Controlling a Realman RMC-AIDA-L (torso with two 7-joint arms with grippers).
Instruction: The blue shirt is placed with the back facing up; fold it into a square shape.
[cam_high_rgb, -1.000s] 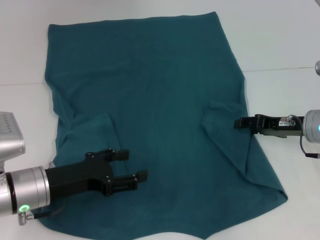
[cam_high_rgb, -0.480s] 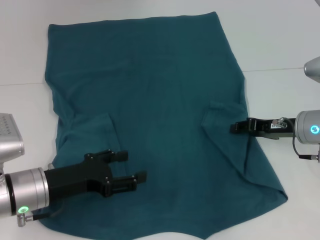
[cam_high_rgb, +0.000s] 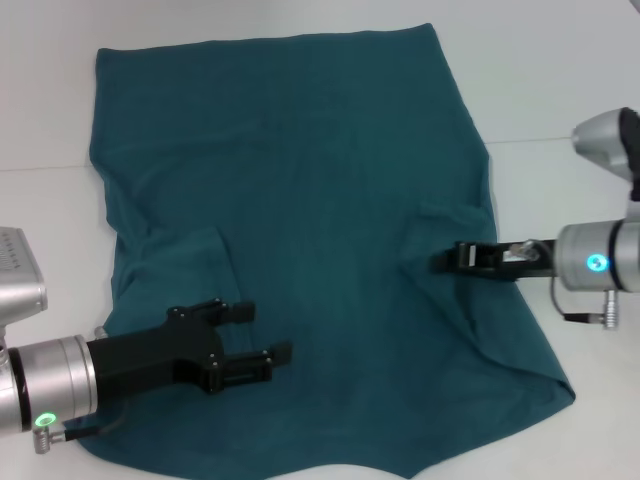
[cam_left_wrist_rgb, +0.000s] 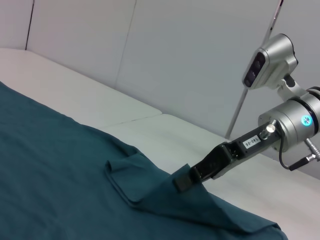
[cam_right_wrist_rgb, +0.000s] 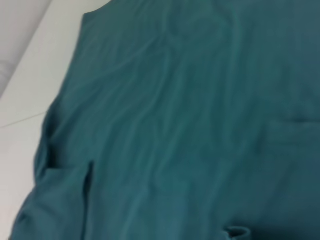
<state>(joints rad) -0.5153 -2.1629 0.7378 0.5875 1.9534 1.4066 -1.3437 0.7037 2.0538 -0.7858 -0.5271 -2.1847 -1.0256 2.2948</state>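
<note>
- The left gripper (cam_high_rgb: 262, 338) is held over the near left part of the shirt, its fingers spread apart with nothing between them; contact with the cloth cannot be confirmed.
- The right gripper (cam_high_rgb: 440, 262) is seen low at the shirt's right side, just beside the folded-in sleeve flap (cam_high_rgb: 440, 225); its fingers are almost closed; whether they are still moving cannot be told.
- The blue shirt (cam_high_rgb: 300, 200) is laid flat on the white table (cam_high_rgb: 560, 90), plain side up, both sleeves turned inward, its neck end close to the table's front edge.
- The first side fold is judged not yet made.
- Risk: only the top layer may be pinched by the right gripper, so that the fold is dragged crooked.
- Risk: uneven lifting by the two arms could bunch the soft knit and spoil the square.
- Risk: the loose corner (cam_high_rgb: 560, 385) at the near right could be pulled off line if snagged.
</note>
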